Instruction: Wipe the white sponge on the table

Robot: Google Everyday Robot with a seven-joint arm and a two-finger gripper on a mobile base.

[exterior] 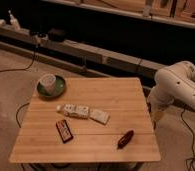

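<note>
Lying flat on table (126,95), white sponge (99,116) (plain off-white rectangle); gripper (154,114) spread wide off right edge

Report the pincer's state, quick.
Pincer: open, holding nothing, beside the right edge of the table; the white sponge lies on the table, apart from it.

The white sponge (99,116) is a small, flat, off-white rectangular pad, plain and unmarked, lying flat near the middle of the table (111,92), slightly toward the front edge, with its long side angled down to the right. The table is a square, light bamboo-wood top with visible plank lines. The gripper (154,116) hangs beside the table's right edge, well apart from the sponge.
</note>
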